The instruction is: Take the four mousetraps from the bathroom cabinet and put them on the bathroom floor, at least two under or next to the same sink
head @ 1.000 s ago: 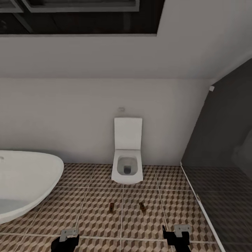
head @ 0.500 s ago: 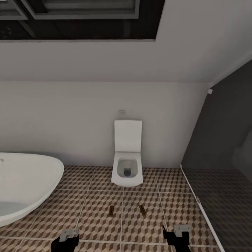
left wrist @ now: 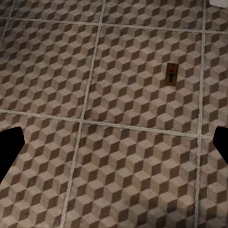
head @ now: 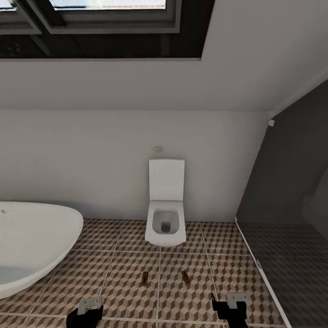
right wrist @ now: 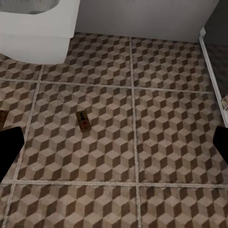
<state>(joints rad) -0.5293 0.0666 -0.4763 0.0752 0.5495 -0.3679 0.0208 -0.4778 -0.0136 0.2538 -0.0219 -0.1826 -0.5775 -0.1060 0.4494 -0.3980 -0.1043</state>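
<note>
Two mousetraps lie on the bathroom floor (head: 127,269) in front of the toilet, one (head: 145,277) left of a grout line and one (head: 185,277) right of it. The left wrist view looks down on one mousetrap (left wrist: 171,74) from well above. In the right wrist view a mousetrap (right wrist: 83,120) lies flat, with the edge of another (right wrist: 2,118) at the frame border. My left gripper (head: 85,314) and right gripper (head: 230,310) hang low near me, both open and empty, fingers (left wrist: 8,147) (right wrist: 221,142) spread wide. The cabinet and bathroom sink are out of view.
A white toilet (head: 166,218) stands against the far wall. An oval white bathtub (head: 32,241) fills the left. The dark grey glass shower panel stands right, behind a pale threshold strip (head: 255,259). A window (head: 105,18) sits high above.
The whole picture has slid down a little and more of the window shows, so the head camera has tilted up. The mousetraps have not moved, but both grippers have moved along with the camera.
</note>
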